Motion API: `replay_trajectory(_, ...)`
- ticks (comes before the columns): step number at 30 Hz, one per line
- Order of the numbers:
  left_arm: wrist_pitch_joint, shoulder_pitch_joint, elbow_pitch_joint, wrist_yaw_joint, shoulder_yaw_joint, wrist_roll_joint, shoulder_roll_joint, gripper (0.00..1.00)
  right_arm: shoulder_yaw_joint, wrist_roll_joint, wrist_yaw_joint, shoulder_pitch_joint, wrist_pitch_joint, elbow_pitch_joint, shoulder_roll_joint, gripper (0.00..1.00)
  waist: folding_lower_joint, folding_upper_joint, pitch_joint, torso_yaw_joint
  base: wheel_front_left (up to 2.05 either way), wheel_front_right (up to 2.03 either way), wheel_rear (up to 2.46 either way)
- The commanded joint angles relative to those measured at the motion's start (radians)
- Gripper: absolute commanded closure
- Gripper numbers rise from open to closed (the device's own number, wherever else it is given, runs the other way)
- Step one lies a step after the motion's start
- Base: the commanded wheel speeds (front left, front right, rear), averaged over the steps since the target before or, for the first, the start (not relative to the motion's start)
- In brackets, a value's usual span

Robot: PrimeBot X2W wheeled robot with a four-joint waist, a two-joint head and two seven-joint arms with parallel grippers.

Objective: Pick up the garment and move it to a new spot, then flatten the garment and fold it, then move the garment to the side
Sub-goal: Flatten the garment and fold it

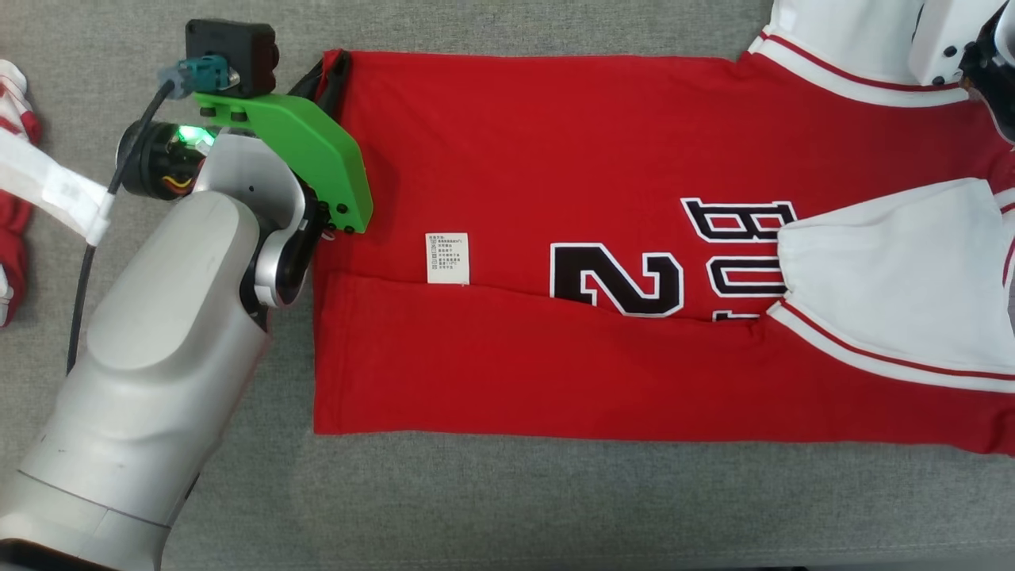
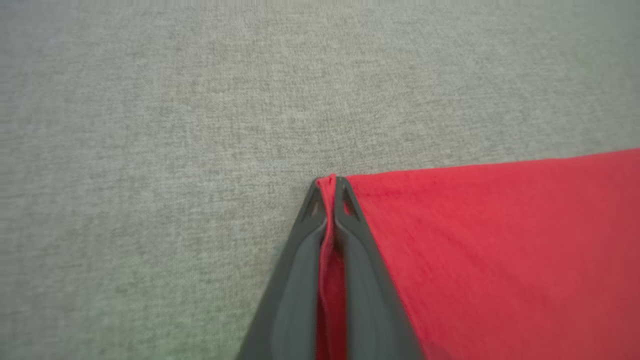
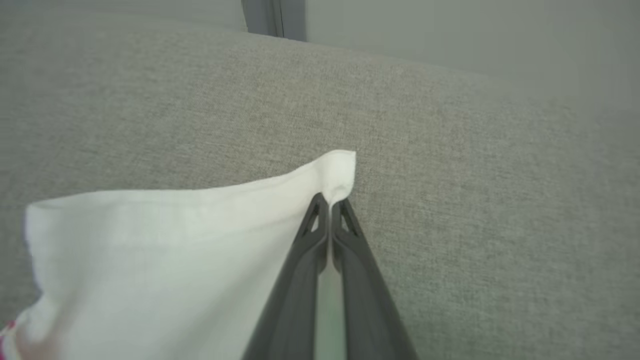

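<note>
The garment [image 1: 555, 182] is a red jersey with black-and-white lettering and white sleeves, lying flat on the grey cloth surface with its lower strip folded up. My left gripper [image 1: 331, 70] is at the garment's far left corner. In the left wrist view the left gripper [image 2: 330, 181] is shut on that red corner [image 2: 500, 250], with cloth pinched between the fingers. My right arm's pale wrist [image 1: 944, 40] is over the far right sleeve. The right gripper [image 3: 330, 201] is shut on the corner of the white sleeve [image 3: 175, 250].
Another red and white cloth [image 1: 12, 198] lies at the left edge, next to a white strap [image 1: 47, 186] and the left arm's black cable [image 1: 83, 277]. The grey surface [image 1: 507, 500] runs wide in front of the garment. Its far edge meets a wall [image 3: 450, 30].
</note>
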Motion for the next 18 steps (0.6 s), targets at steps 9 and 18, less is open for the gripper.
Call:
replay_trajectory(9, -0.18, 0.081, 0.04, -0.018, 0.028, 0.008, 0.007, 1.0, 0.005, 0.014, -0.002, 0.058, -0.162, -0.02, -0.014, 1.0, -0.0001, 0.0, -0.096, -0.03, 0.0, 0.0, 0.0)
replay_trajectory(18, -0.344, 0.181, 0.019, -0.082, -0.009, 0.048, 0.027, 1.0, -0.017, 0.06, -0.002, 0.267, -0.234, -0.149, -0.037, 1.0, -0.0001, 0.0, -0.191, -0.059, 0.0, 0.0, 0.0)
